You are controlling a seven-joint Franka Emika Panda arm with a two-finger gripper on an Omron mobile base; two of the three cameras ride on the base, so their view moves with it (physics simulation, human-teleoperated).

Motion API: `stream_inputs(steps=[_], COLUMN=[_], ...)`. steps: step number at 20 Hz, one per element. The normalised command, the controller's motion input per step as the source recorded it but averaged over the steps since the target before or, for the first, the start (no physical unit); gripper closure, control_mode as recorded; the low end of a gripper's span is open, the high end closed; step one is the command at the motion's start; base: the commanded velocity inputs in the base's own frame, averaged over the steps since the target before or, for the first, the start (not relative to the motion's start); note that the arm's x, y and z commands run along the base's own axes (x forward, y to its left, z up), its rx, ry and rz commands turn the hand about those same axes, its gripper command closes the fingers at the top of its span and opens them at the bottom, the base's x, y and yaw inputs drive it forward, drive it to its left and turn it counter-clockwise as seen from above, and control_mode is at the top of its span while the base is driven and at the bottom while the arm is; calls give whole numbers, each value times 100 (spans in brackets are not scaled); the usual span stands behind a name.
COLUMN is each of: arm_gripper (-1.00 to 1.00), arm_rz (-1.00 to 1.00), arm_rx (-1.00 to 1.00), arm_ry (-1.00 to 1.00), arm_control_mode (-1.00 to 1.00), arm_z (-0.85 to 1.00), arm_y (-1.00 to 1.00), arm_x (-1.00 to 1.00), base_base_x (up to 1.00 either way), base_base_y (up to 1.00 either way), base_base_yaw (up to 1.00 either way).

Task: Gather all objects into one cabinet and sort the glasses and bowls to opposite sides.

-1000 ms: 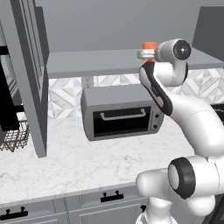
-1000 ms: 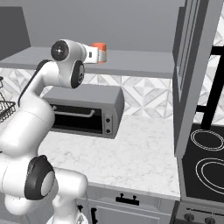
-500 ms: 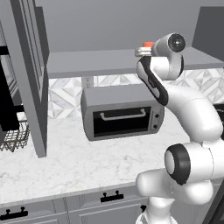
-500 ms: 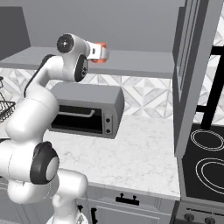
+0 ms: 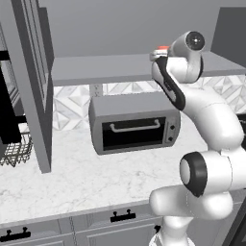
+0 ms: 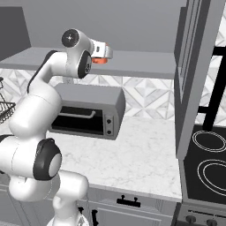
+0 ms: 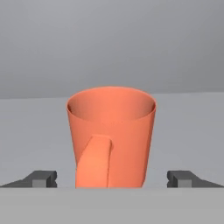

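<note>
Orange mug [image 7: 111,138] stands upright, handle facing the camera, between spread fingers [image 7: 41,178] on the shelf [image 7: 35,131].

The light is soft and even, with no glare. All the pictures are sharp, with no blur or bending at the edges. No dark shadow sits under the shelf [image 5: 105,69].

no readable text, label, brand, number or sign appears on anything in these views.
</note>
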Motion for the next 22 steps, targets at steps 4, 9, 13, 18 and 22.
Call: stream_inputs(steps=[4, 9, 13, 18, 22], arm_gripper=[-100, -100, 100, 100, 100], arm_rz=[0, 0, 0, 0, 0], arm_rx=[0, 0, 0, 0, 0], arm_ry=[2, 2, 3, 1, 0], arm_control_mode=[-100, -100, -100, -100, -100], arm_z=[-1, 0, 0, 0, 0], arm_y=[-2, 0, 0, 0, 0], arm_x=[2, 6, 8, 4, 0], base_base_x=[0, 0, 0, 0, 0], base_base_y=[0, 0, 0, 0, 0], base_base_yaw=[0, 0, 0, 0, 0])
